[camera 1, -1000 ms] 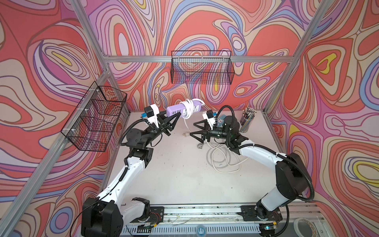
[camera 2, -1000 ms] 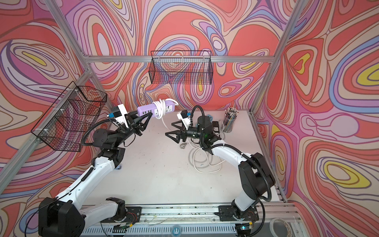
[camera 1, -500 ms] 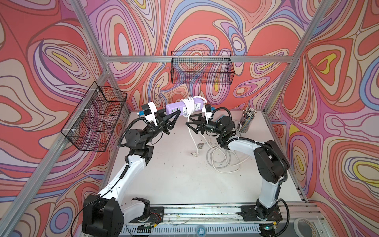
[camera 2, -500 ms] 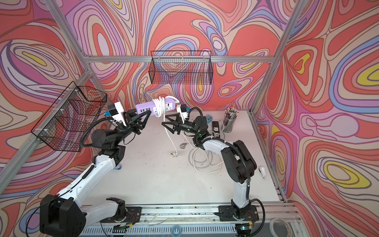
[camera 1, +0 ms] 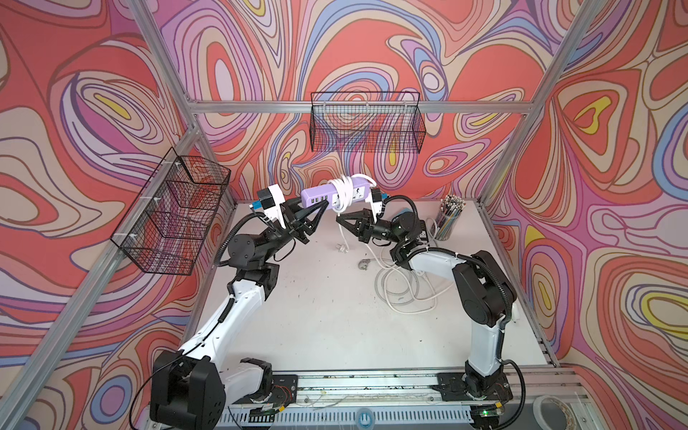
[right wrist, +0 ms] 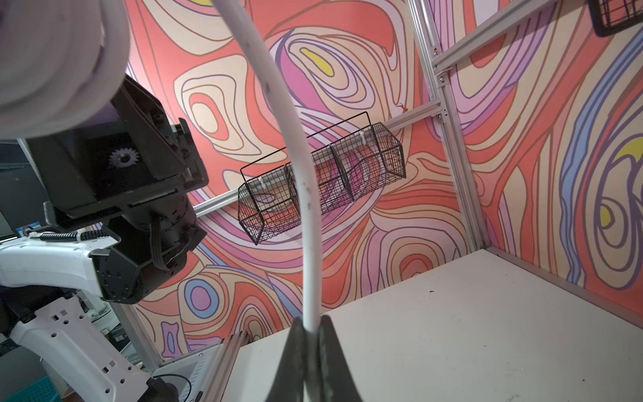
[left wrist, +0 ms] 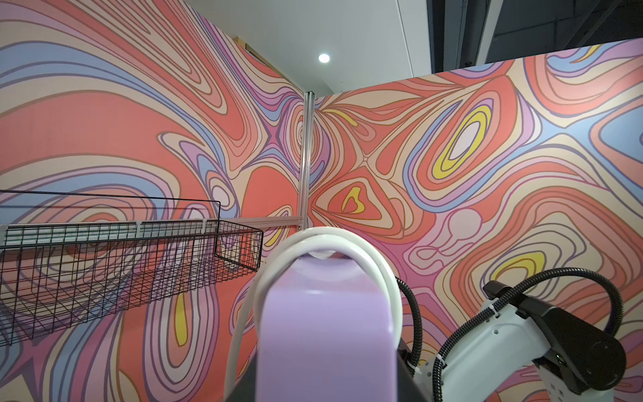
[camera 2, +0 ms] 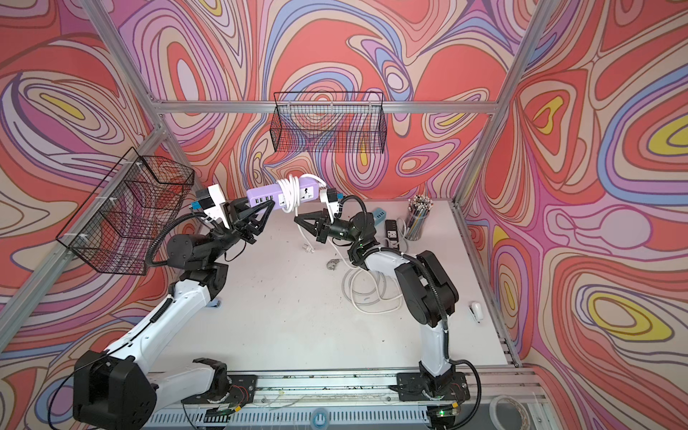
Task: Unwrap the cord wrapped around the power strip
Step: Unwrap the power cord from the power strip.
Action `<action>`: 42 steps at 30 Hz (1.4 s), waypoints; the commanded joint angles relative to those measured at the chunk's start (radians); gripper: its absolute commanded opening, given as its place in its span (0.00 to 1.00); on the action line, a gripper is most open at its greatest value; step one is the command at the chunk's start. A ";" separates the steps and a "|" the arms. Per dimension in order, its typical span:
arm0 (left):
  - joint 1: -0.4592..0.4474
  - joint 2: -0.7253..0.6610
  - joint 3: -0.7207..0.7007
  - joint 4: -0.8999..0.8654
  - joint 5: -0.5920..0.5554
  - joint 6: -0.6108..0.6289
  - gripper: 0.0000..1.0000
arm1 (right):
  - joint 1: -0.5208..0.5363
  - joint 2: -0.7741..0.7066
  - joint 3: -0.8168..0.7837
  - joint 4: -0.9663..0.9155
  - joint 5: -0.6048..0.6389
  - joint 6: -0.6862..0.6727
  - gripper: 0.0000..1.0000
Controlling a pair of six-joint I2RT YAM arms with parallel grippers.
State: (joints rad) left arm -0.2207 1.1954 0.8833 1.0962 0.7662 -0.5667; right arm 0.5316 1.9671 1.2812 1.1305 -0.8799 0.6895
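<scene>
Mid-unwrap: my left gripper (camera 1: 323,205) is clamped on one end of the power strip (camera 1: 319,193), held aloft between the arms. My right gripper (right wrist: 310,329) is pinched shut on the hanging cord (right wrist: 306,209) below the coils, so next, I judge, I lead that strand around the strip to shed a loop.

walls: swirling red, pink and lilac patterned panels (camera 1: 353,44) | frame: aluminium rails (camera 1: 260,107) | base: scuffed white tabletop (camera 1: 316,316) | fittings: black wire rear basket (camera 1: 366,126), black wire side basket (camera 1: 171,212) | light: round ceiling lamp (left wrist: 324,58)

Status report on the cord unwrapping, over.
Left hand shut on strip, aloft. Right hand shut on cord, below strip. Coils round strip's middle. Loose cable on table, not blocking.
</scene>
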 commanded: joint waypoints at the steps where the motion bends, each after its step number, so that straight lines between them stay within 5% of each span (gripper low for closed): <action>1: 0.003 -0.009 0.030 0.125 -0.002 -0.014 0.00 | -0.005 -0.046 0.029 -0.001 -0.017 0.013 0.00; 20: 0.003 -0.019 -0.001 0.097 -0.013 0.023 0.00 | -0.183 -0.188 0.347 -0.394 -0.100 -0.150 0.00; 30: 0.006 -0.038 -0.013 0.060 -0.033 0.070 0.00 | -0.191 -0.423 0.216 -0.626 -0.139 -0.293 0.00; 42: 0.047 -0.052 -0.014 0.077 -0.049 0.060 0.00 | -0.180 -0.602 -0.052 -0.742 -0.182 -0.300 0.00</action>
State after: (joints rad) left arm -0.1860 1.1713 0.8646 1.0889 0.7456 -0.5018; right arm 0.3428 1.3998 1.2682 0.4110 -1.0435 0.3962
